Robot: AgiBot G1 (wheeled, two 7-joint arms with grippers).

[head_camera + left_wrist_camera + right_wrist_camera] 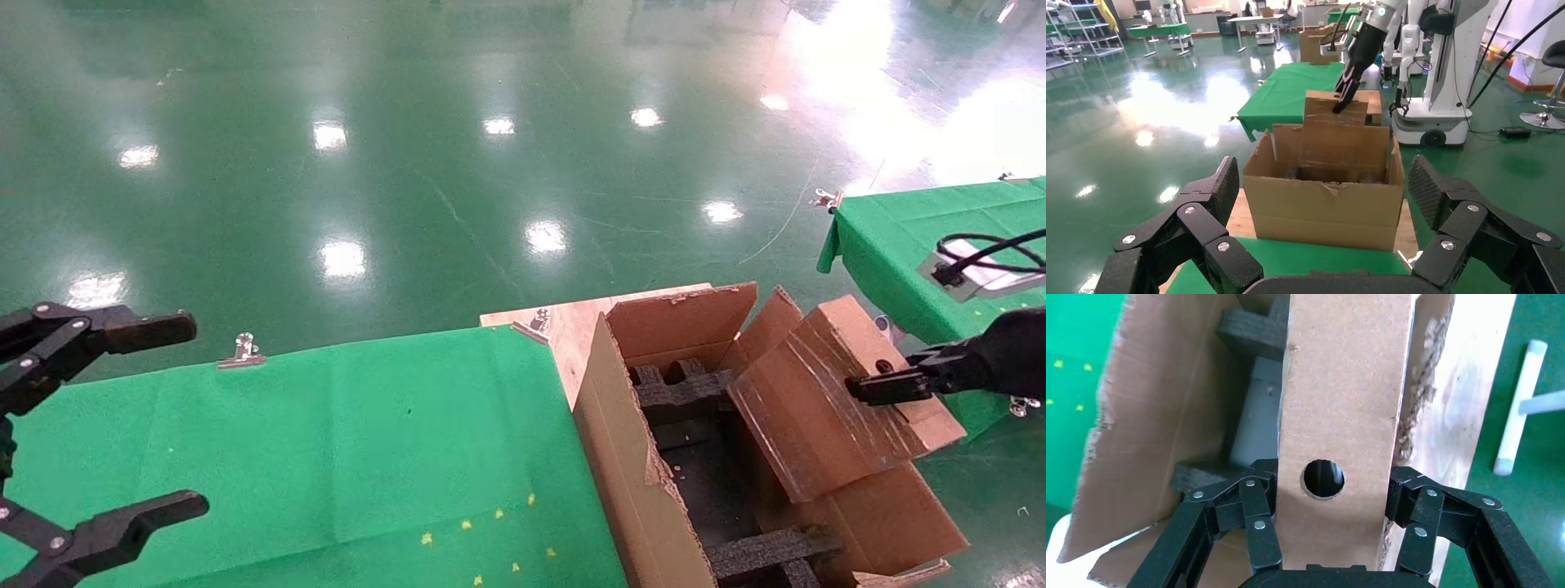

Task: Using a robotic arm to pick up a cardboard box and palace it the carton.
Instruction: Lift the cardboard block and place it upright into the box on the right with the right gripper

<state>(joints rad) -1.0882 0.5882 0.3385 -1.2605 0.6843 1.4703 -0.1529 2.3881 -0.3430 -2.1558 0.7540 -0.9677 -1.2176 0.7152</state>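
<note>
My right gripper (887,384) is shut on the cardboard box (833,400), a small brown taped box with a round hole (1323,479) on its near face. It holds the box tilted over the right side of the carton (645,457), partly inside the opening. The carton is large, brown, with ragged flaps and black foam inserts (678,388) inside. In the right wrist view the fingers (1257,514) clamp both sides of the box (1340,416). The left wrist view shows the carton (1324,202) and the box (1333,113) held above it. My left gripper (106,425) is open and empty at the left.
The carton stands on a wooden board (572,322) at the right end of a green-covered table (327,457). A second green table (907,245) lies at the right. Metal clips (241,351) hold the cloth. Shiny green floor lies beyond.
</note>
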